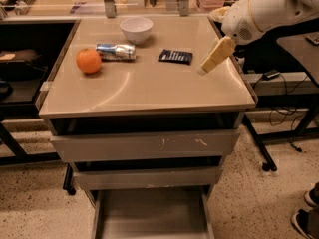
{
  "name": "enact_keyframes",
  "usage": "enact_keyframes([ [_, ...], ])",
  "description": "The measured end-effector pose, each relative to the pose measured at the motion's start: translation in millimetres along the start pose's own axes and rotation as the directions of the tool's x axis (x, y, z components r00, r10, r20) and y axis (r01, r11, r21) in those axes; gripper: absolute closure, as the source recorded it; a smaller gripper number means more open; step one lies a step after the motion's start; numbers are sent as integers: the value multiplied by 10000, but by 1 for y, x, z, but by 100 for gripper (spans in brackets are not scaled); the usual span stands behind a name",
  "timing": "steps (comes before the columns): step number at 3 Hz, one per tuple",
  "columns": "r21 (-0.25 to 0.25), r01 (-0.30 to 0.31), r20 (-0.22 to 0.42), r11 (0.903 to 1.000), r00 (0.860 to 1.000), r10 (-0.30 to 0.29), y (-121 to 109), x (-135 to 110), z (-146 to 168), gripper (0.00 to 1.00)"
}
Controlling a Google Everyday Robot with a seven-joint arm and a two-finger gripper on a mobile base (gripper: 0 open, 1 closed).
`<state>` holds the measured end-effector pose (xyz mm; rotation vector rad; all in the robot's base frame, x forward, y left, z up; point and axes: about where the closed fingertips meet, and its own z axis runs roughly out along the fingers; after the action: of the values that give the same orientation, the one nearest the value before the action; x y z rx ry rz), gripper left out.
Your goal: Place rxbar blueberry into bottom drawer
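Gripper (204, 69) is seen over the cabinet top (149, 91), near its right edge, at 4 o'clock from the rxbar blueberry (175, 57) and apart from it. Whether it is spread or pressed together cannot be told. The bar is laid flat on the top, at 3 o'clock from the can (116, 51). Orange (88, 60) is seen at 9 o'clock, bowl (136, 29) at 10. Bottom drawer (149, 218) is pulled open at 6 o'clock.

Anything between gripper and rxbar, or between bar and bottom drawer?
Nothing visible. The gripper hovers just right of the rxbar blueberry, with only bare tabletop between them. The bottom drawer stands pulled out, with nothing over its opening.
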<state>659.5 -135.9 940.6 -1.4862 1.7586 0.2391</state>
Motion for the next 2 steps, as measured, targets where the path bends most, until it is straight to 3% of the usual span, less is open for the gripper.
enact_keyframes([
  [1, -593, -802, 803, 9950, 9931, 849, -10, 10, 36, 0],
  [2, -593, -802, 803, 9950, 9931, 849, -10, 10, 36, 0],
])
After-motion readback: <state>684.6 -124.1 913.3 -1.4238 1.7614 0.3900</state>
